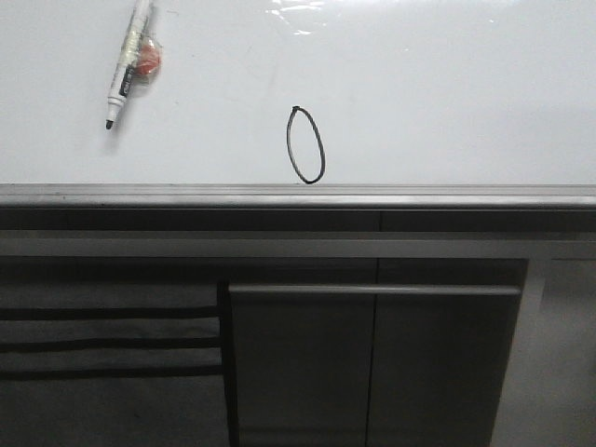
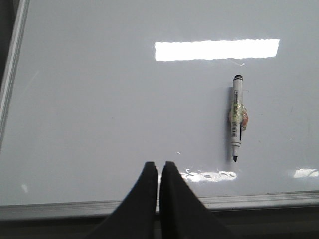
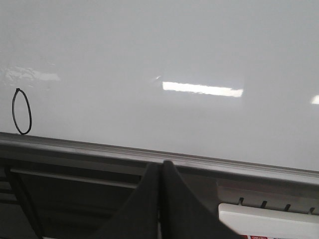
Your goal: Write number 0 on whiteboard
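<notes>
Showing both closed, empty hands (image 2: 159,172) (image 3: 161,172), wrist views add what front omits.

Whiteboard (image 1: 447,93): large, glossy white, flat, faint smudges, glare patches, grey metal rail along near edge. The 0 (image 1: 305,145): thin black hand-drawn oval outline, taller than wide, closed loop, small tick at top, slightly tilted, drawn near board's middle, bottom just beside the rail.

setting: office or lab | cues: whiteboard (image 1: 447,93), marker pen (image 1: 126,63), grey cabinet panels (image 1: 372,363)
</notes>
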`<move>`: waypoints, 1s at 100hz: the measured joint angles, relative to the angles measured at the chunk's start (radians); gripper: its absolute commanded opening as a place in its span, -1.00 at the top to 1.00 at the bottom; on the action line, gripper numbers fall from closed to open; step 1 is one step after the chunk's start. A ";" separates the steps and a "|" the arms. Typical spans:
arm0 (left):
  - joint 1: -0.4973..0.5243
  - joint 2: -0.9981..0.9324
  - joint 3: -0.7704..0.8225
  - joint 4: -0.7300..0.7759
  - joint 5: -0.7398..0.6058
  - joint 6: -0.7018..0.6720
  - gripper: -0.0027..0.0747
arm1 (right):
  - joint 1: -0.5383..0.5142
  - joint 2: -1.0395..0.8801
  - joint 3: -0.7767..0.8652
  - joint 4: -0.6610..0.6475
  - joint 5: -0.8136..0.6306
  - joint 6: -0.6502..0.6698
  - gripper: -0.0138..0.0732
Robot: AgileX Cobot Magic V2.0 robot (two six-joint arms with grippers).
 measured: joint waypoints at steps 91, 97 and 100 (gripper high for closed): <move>0.000 0.000 0.000 0.000 0.000 0.002 0.98 | 0.000 -0.172 0.187 0.009 -0.131 0.000 0.85; 0.000 0.000 0.000 0.000 0.000 0.002 0.98 | 0.002 -0.224 0.262 0.026 -0.185 0.000 0.85; 0.000 0.000 0.000 0.000 0.000 0.002 0.98 | 0.002 -0.243 0.310 0.037 -0.224 0.000 0.85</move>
